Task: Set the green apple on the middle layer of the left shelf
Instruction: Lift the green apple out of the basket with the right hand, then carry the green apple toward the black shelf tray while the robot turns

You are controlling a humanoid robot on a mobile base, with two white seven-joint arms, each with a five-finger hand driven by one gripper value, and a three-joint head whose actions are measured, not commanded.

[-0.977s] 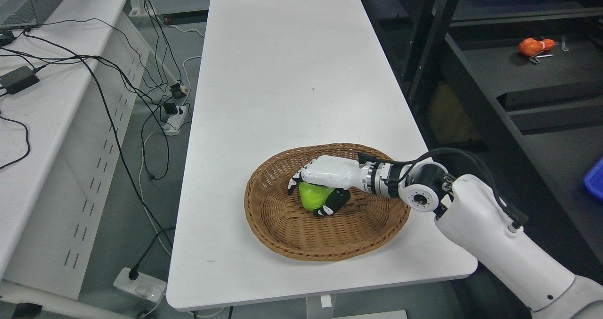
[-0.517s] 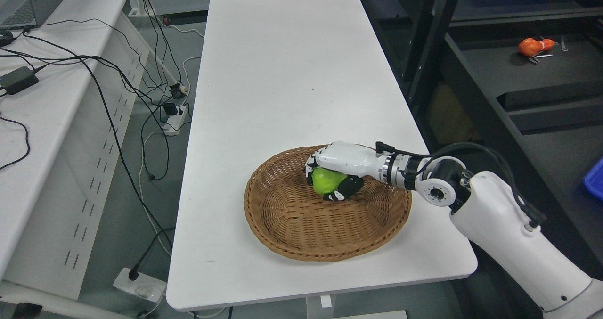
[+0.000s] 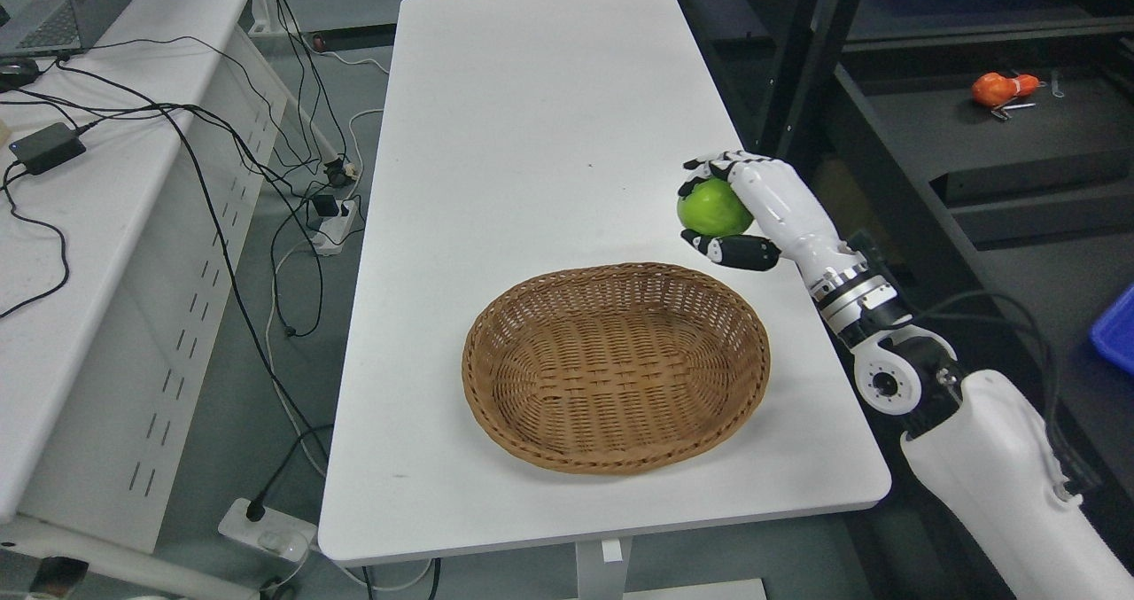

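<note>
Green round apple (image 3: 713,207) sits in the grasp of the right white robot hand (image 3: 753,210), raised above the right edge of the long white table (image 3: 532,139). Black-tipped fingers (image 3: 709,166) curl over the fruit's top, and the thumb (image 3: 740,250) presses from below, so the hand is closed around it. An oval brown wicker basket (image 3: 616,365) lies on the table nearer the camera, apart from the hand. Dark metal shelving (image 3: 930,139) stands to the right.
</note>
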